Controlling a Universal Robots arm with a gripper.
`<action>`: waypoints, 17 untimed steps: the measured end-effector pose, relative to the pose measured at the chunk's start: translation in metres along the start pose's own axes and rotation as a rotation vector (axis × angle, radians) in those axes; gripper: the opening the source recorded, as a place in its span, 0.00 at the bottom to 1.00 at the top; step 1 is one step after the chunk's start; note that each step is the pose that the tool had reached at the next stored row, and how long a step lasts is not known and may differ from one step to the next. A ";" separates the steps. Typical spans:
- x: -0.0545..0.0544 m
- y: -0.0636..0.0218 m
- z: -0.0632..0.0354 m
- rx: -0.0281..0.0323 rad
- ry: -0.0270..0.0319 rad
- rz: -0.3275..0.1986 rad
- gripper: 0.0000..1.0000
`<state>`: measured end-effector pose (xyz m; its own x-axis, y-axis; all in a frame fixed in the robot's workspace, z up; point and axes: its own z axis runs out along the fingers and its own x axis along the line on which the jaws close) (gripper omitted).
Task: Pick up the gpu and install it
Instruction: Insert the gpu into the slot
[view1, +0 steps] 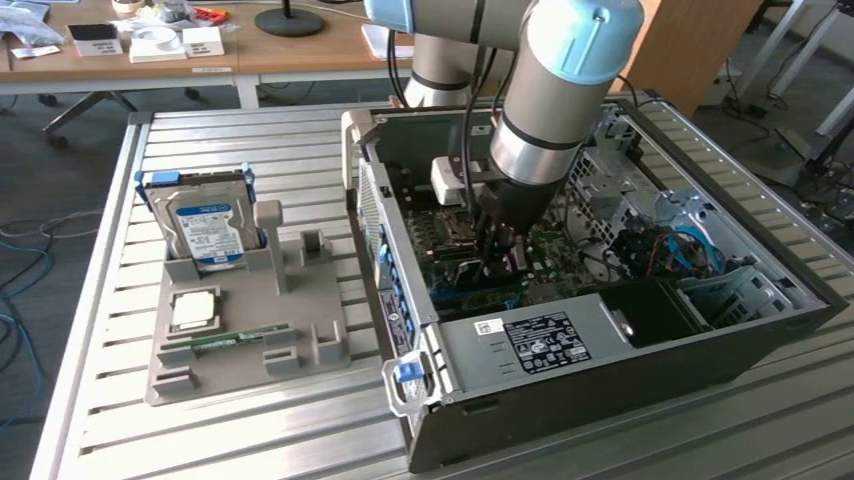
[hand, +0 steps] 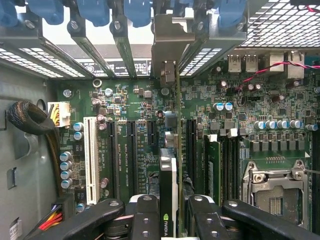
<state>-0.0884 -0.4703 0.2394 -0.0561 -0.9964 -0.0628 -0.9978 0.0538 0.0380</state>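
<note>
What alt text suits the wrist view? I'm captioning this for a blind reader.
The black gripper holds the thin green graphics card edge-on, upright over the green motherboard inside the metal computer case. A long white expansion slot lies beside it.

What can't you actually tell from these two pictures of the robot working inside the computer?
- Gripper, exterior view: dark inside the computer case below the arm, hard to make out in detail.
- Graphics card, wrist view: seen edge-on between the fingers; its fan face doesn't show.
- Whether the card's bottom edge is fully in its slot: the card itself covers it.
- Small green strip on the grey tray, exterior view: too small to identify.
</note>
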 end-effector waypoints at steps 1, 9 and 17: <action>0.000 0.0000 0.0000 0.0000 0.0001 0.000 0.27; 0.000 0.0009 0.0014 0.0001 0.0000 0.000 0.27; 0.000 0.0011 0.0016 0.0000 0.0000 0.000 0.27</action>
<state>-0.0896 -0.4703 0.2379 -0.0561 -0.9964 -0.0628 -0.9978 0.0538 0.0380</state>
